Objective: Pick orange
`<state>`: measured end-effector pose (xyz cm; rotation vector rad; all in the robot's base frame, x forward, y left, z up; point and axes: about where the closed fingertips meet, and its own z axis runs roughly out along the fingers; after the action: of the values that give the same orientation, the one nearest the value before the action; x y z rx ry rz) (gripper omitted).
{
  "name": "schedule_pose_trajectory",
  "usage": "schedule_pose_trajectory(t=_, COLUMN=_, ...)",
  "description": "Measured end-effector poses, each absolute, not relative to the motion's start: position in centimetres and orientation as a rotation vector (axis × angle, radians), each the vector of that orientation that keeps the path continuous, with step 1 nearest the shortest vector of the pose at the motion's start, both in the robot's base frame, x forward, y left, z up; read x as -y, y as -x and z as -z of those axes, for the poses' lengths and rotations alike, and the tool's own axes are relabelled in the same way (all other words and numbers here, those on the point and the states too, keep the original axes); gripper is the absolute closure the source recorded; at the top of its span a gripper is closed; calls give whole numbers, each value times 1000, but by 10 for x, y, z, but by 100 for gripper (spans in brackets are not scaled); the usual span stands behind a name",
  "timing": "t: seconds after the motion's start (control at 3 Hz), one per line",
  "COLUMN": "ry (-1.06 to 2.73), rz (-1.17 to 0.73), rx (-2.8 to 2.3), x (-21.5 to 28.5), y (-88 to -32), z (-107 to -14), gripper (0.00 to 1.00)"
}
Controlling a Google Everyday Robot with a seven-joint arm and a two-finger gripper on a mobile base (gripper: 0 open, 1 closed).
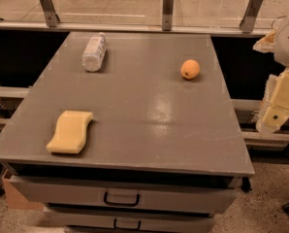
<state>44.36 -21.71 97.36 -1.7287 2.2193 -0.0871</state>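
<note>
Orange (190,69) resting on the far right part of the grey tabletop (149,115), tool (274,113) hanging beyond the tabletop's right edge, well apart from the orange, fully open, plastic bottle (94,52) lying far left, yellow sponge (71,131) near left.

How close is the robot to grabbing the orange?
Nothing is done yet. The orange sits untouched on the grey table, far right side. The pincer hangs beyond the table's right edge, apart from it. Left: reach over, grab the orange, lift it.

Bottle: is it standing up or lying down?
Lying down: the bottle rests on its side on the table. The pincer hangs beyond the table's right edge.
</note>
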Motion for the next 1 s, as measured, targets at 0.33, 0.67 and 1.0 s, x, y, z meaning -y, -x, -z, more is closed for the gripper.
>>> schedule_pose_trajectory(t=0.33, ry=1750, rz=3, rx=-2119, x=209, y=-496, z=-947, gripper=0)
schedule_pose_trajectory(t=0.67, ry=1703, rz=-76, rx=-2047, x=198, y=-558, z=-917, gripper=0)
schedule_pose_trajectory(t=1.0, ry=1616, rz=-146, rx=-2025, x=189, y=-604, z=-895, gripper=0)
